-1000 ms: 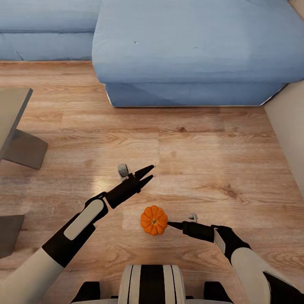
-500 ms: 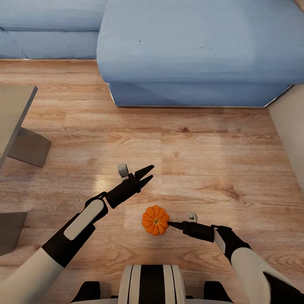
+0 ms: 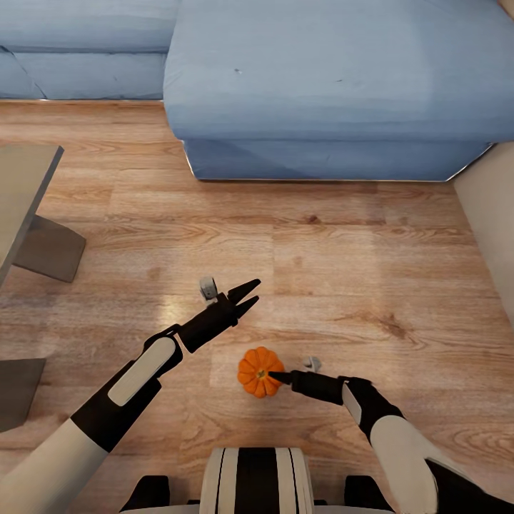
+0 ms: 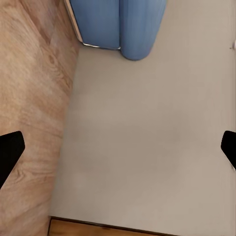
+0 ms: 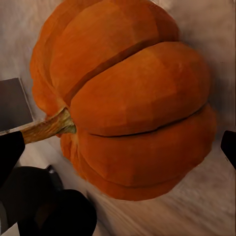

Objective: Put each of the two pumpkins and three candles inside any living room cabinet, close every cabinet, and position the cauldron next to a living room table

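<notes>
Pumpkin, squat, ribbed and bright orange, sits on the wood-plank floor between my right fingers, spread apart, which I judge should straddle its belly evenly before closing.

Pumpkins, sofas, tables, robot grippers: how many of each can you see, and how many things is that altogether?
Pumpkins: 1, the orange pumpkin on the wooden floor
Sofas: 1, the blue sofa
Tables: 1, the grey table at the picture's edge
Grippers: 2, the left gripper and the right gripper
Total: 5
</notes>
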